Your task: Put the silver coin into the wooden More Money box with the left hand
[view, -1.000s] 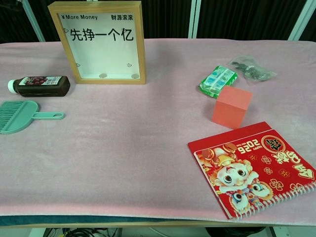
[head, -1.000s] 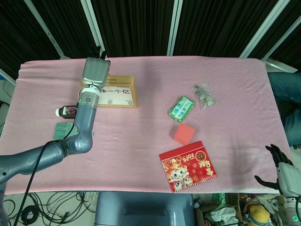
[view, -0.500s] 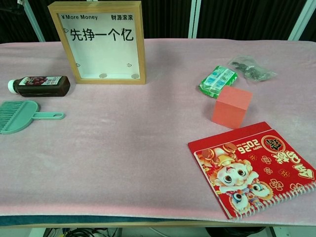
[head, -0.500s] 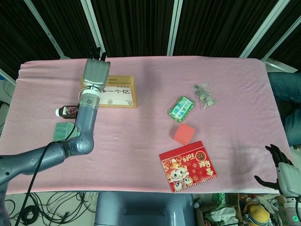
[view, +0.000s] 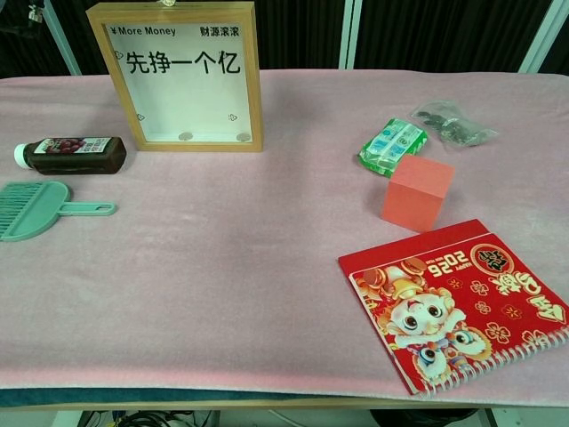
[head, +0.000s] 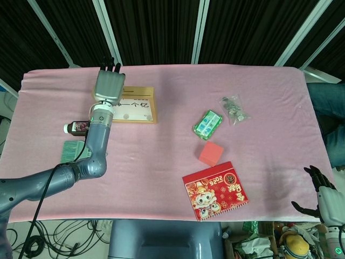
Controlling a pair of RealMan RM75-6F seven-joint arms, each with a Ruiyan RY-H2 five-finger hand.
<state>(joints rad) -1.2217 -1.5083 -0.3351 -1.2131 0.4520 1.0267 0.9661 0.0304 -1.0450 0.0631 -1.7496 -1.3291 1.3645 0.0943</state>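
The wooden More Money box [view: 186, 78] stands upright at the far left of the pink table, with two coins [view: 185, 136] lying at the bottom behind its window. In the head view my left hand [head: 109, 84] hovers over the left end of the box [head: 137, 106], back of the hand up and fingers [head: 109, 63] pointing away. A small silvery bit [view: 166, 3] shows at the box's top rim in the chest view. The hand hides its own underside, but the silvery bit at the rim is the silver coin it holds. My right hand [head: 322, 195] hangs past the table's near right corner, fingers apart and holding nothing.
Left of the box lie a dark bottle [view: 71, 154] and a green brush [view: 36, 208]. At the right are a green packet [view: 392, 144], a clear bag of small items [view: 452, 123], a red cube [view: 417, 193] and a red calendar [view: 453, 300].
My left hand has sunk slightly over the box's top. The right hand and the table objects have not moved.
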